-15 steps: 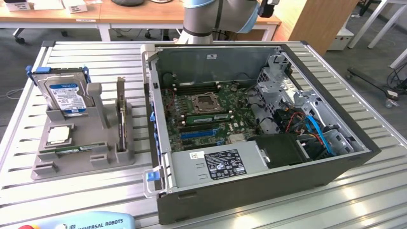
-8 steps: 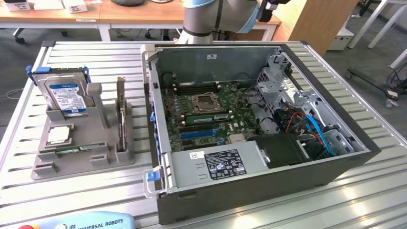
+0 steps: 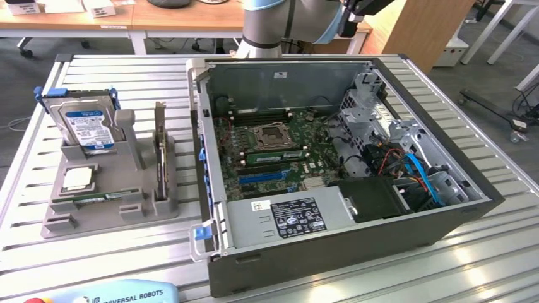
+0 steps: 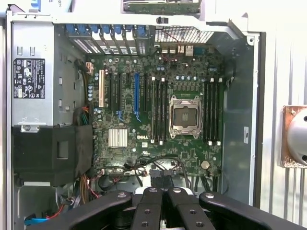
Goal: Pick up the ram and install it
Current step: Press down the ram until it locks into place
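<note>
I am holding my gripper [image 4: 162, 179] above the open computer case [image 3: 337, 259], looking straight down onto the motherboard [image 4: 144, 120] with its empty processor socket [image 4: 184, 117]. My fingers [image 4: 147, 206] are pressing together, fully closed, and they are gripping nothing. In the exterior view my arm [image 3: 274, 25] is reaching in from behind the case.

The ram [image 3: 100, 199] is lying flat in a low slot of the grey holder [image 3: 110, 221]. The holder is sitting on the slatted table [image 3: 84, 262] on the exterior view's left, outside the case. In the same holder a hard drive [image 3: 84, 126] is standing behind the ram, and a dark card [image 3: 160, 158] is standing upright between the ram and the case.

The ram is resting well apart from my fingers, with the case's side wall standing between us, and I am touching neither the ram nor the holder
</note>
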`<state>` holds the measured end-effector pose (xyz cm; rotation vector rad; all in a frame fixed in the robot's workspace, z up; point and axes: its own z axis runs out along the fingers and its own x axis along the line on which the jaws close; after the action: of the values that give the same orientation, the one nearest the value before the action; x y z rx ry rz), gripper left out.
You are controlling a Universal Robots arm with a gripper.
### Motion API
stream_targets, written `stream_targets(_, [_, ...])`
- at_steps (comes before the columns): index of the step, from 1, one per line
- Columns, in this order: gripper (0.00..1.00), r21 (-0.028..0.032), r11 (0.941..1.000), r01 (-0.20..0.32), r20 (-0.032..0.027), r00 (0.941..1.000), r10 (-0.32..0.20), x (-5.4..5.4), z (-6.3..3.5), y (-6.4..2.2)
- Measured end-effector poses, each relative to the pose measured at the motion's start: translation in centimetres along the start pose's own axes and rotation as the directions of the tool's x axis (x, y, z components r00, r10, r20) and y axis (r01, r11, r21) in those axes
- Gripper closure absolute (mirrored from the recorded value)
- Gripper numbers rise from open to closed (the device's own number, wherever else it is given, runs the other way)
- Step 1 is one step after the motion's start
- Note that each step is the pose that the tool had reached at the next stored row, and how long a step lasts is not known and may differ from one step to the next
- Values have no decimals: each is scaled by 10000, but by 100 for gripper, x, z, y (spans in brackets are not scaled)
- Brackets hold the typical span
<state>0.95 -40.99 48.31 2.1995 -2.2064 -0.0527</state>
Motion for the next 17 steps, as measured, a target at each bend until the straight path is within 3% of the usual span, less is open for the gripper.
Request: stream_targets(17, [90,0,10000,-3,1,10000,3,2,308,-13])
